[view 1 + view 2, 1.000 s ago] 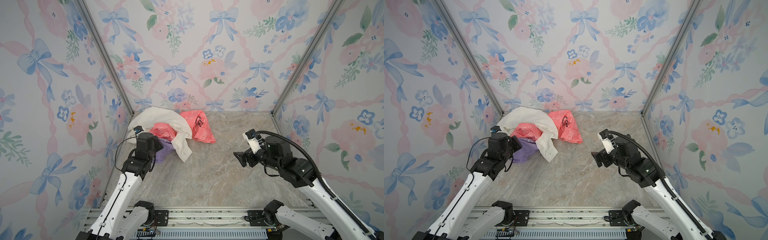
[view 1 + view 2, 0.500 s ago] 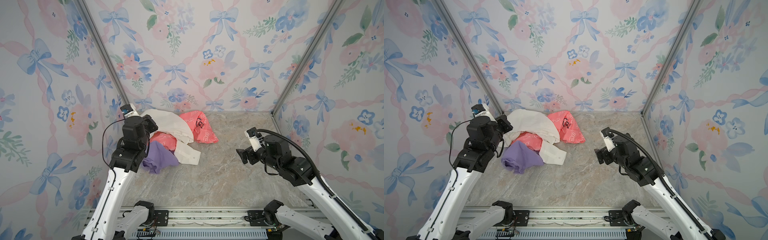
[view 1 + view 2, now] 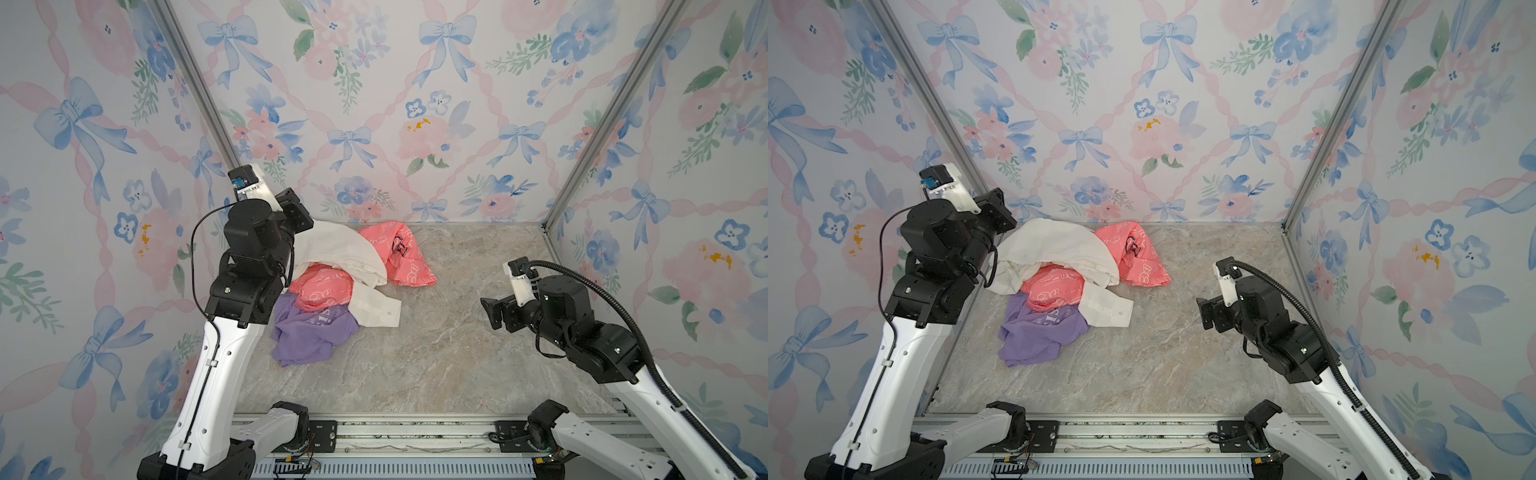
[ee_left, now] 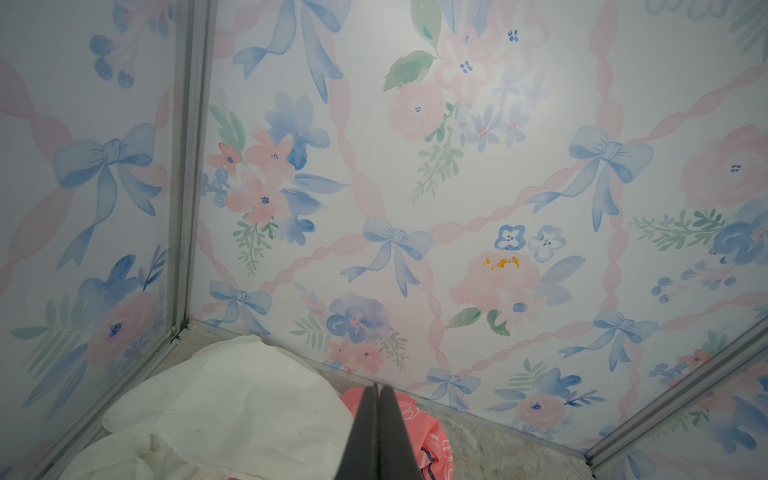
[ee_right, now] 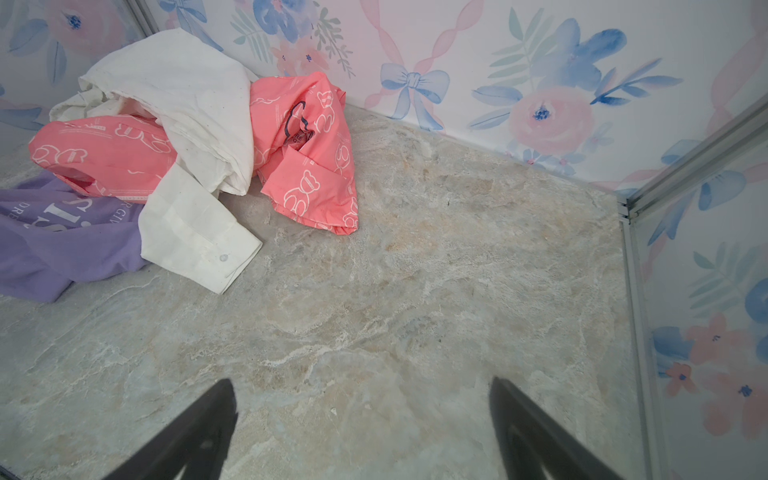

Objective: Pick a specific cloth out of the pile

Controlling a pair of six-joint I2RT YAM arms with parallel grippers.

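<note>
The right claw is wide and empty over the table. The lavender cloth lies at the near edge of the pile, partly under the coral-pink cloth, not yet separated. Beyond, the left claw is closed on nothing.

We see the lavender cloth, crumpled with white lettering showing, lying on the marble floor at the near edge of the pile, its upper part tucked under the coral-pink bear-print cloth and touching the cream-white shirt at its cuffed sleeve.
</note>
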